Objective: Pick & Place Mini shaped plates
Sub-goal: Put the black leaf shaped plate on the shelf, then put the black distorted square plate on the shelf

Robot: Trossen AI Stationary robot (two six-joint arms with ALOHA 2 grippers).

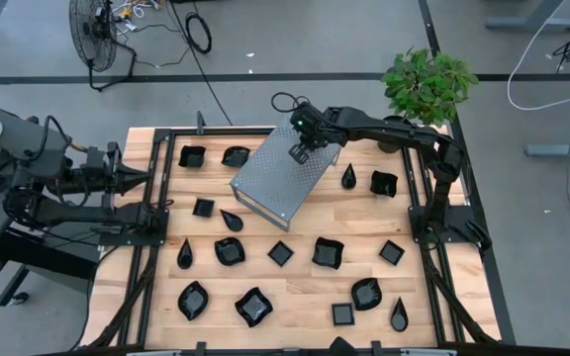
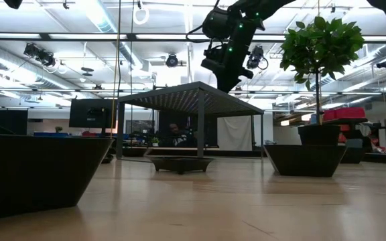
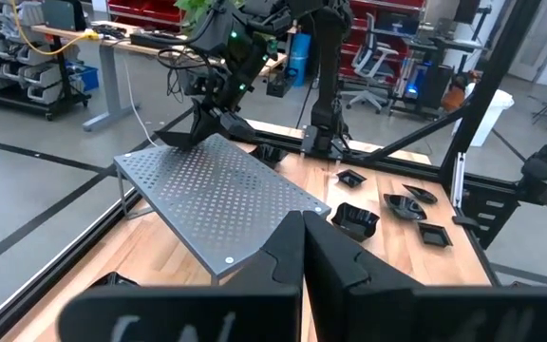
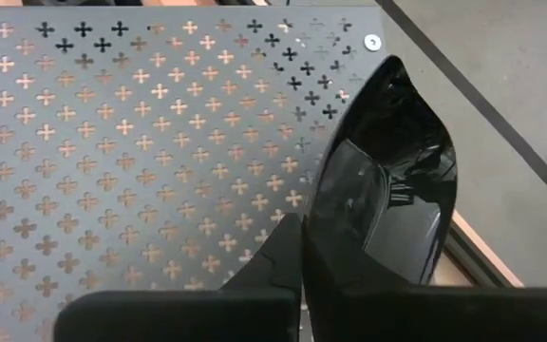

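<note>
My right gripper [image 4: 302, 261] is shut on a glossy black teardrop-shaped mini plate [image 4: 387, 180]. It holds the plate over the far part of the grey perforated metal box [image 1: 283, 174], close above the box's top [image 4: 141, 142]. Several other mini shaped plates lie flat on the wooden table around the box, among them a square one [image 1: 203, 207] and a teardrop [image 1: 349, 177]. My left gripper [image 3: 302, 256] is shut, holds nothing and waits at the table's left edge [image 1: 146, 180]. My right gripper pinches the plate's rim [image 4: 319, 233] at the broad end between its two fingers, slanting down from the table's right. The plate's pointed tip [image 4: 393, 65] points away from the fingers. Whether the plate touches the box top, I cannot tell.
A potted green plant [image 1: 427, 84] stands at the table's far right corner. Black frame rails run along the left [image 1: 151, 213] and right [image 1: 419, 208] sides. In the low view, two plates [image 2: 39, 167] [image 2: 307, 159] loom close. Beyond the table are a floor fan [image 1: 95, 35] and cables.
</note>
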